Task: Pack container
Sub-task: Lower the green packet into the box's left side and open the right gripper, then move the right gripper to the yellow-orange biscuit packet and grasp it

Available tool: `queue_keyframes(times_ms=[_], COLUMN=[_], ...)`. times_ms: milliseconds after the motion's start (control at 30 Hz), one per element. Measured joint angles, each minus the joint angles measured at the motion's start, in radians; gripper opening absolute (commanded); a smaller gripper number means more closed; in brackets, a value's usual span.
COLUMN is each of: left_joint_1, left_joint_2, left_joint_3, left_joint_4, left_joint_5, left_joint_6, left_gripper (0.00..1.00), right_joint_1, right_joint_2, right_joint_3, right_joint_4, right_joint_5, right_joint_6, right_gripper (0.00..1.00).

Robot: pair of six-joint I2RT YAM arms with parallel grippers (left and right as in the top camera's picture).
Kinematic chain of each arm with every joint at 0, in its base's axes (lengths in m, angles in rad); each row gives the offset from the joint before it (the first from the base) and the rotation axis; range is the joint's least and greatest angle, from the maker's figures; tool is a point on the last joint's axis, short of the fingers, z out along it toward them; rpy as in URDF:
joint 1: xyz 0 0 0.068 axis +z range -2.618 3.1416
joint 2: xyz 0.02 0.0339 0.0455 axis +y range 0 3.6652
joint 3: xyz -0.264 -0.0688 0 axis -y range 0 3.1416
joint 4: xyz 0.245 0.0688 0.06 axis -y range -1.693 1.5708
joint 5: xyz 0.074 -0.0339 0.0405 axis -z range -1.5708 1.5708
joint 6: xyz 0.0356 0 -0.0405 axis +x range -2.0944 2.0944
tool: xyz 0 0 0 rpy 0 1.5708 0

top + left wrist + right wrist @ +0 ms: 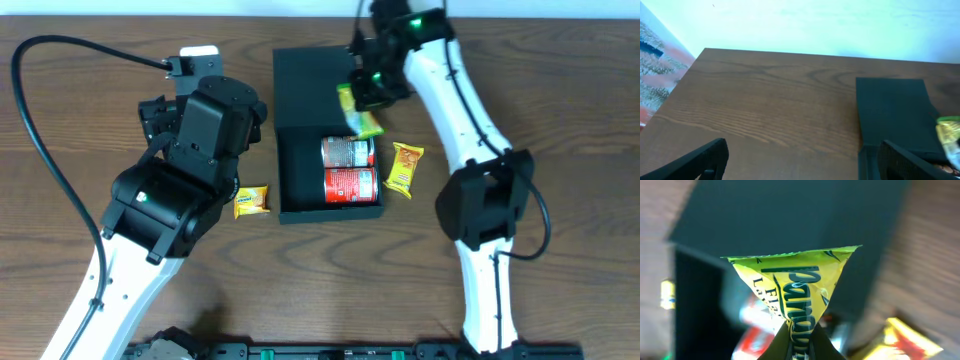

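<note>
The dark container (pixel 300 175) lies open mid-table, its flap lid (pixel 310 85) folded back toward the far side. A silver-grey can and a red can (pixel 349 168) lie side by side in its right half. My right gripper (pixel 368 88) is shut on a green-yellow snack packet (pixel 360 112) and holds it above the container's far right corner; the packet fills the right wrist view (pixel 795 287). My left gripper (pixel 800 162) is open and empty over bare wood left of the container (pixel 892 112).
An orange snack packet (pixel 404 167) lies on the table right of the container. A small yellow packet (pixel 251 201) lies at its left front, next to my left arm. The table's far edge meets a pale wall (pixel 815 25).
</note>
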Motion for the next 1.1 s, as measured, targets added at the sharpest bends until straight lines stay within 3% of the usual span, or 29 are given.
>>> queue_keyframes(times_ms=[500, 733, 867, 1033, 1067, 1100], left_joint_1=[0.000, 0.000, 0.000, 0.000, 0.000, 0.000], left_joint_2=[0.000, 0.000, 0.000, 0.004, 0.007, 0.012], left_joint_3=[0.000, 0.000, 0.000, 0.000, 0.000, 0.000], left_joint_4=[-0.026, -0.034, -0.060, -0.119, -0.127, -0.134], left_joint_5=[-0.026, -0.026, -0.024, -0.017, -0.015, -0.014], left_joint_6=[0.003, 0.003, 0.003, -0.010, -0.013, -0.017], left_gripper=[0.95, 0.95, 0.96, 0.95, 0.95, 0.96], right_joint_1=[0.218, 0.219, 0.196, 0.088, 0.063, 0.038], right_joint_2=[-0.034, -0.034, -0.036, -0.043, -0.045, -0.046], right_joint_3=[0.000, 0.000, 0.000, 0.000, 0.000, 0.000], right_joint_4=[-0.032, -0.035, -0.052, -0.202, -0.237, -0.277], right_joint_5=[0.039, 0.136, 0.271, 0.371, 0.388, 0.409], right_joint_6=[0.290, 0.370, 0.377, 0.403, 0.422, 0.448], right_gripper=[0.13, 0.21, 0.31, 0.21, 0.26, 0.38])
